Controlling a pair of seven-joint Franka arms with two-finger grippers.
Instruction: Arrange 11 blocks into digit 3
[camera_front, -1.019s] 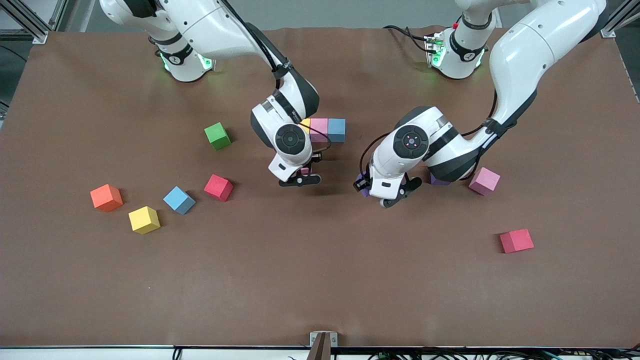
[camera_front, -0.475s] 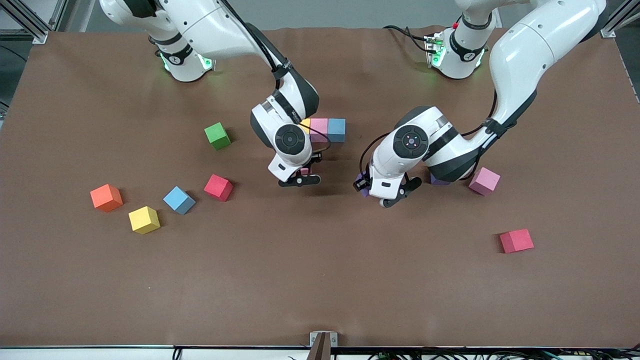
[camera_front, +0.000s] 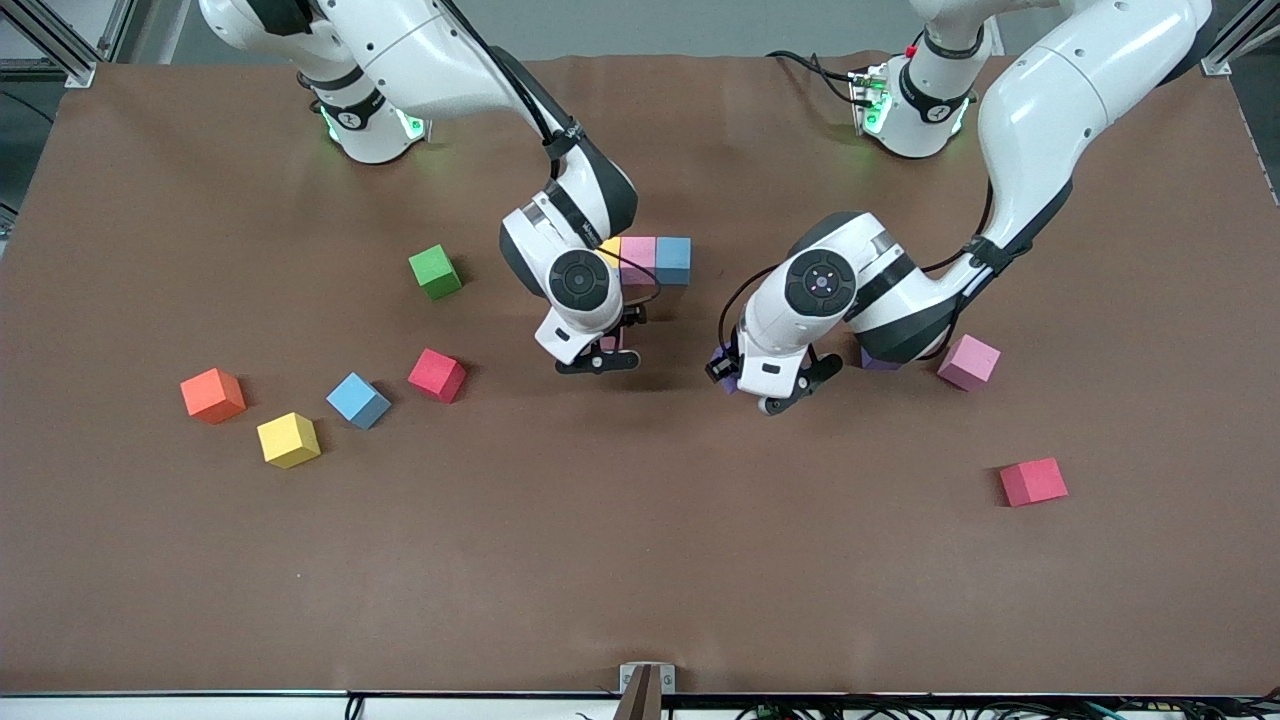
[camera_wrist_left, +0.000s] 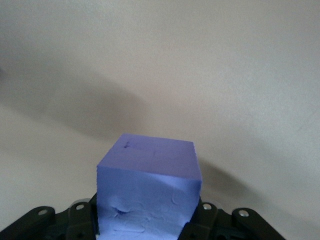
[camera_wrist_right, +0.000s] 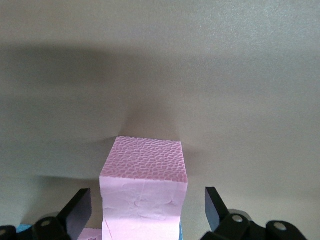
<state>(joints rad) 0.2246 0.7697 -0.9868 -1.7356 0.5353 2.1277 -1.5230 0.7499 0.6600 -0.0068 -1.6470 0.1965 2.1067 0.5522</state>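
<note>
The right gripper (camera_wrist_right: 145, 212) has its fingers spread wide either side of a small matte pink foam cube (camera_wrist_right: 144, 192) sitting on the brown table (camera_front: 640, 560) just below the yellow-pink-blue row (camera_front: 648, 256) — looks placed as the 3's connector; the left gripper (camera_front: 745, 385) is clamped on a purple foam cube (camera_wrist_left: 147, 192) nearby — probably next in line

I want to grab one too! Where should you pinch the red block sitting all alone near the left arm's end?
Pinch the red block from straight above, fingers on two opposite flat sides. It sits flat with open table around it, so nothing blocks either side.
</note>
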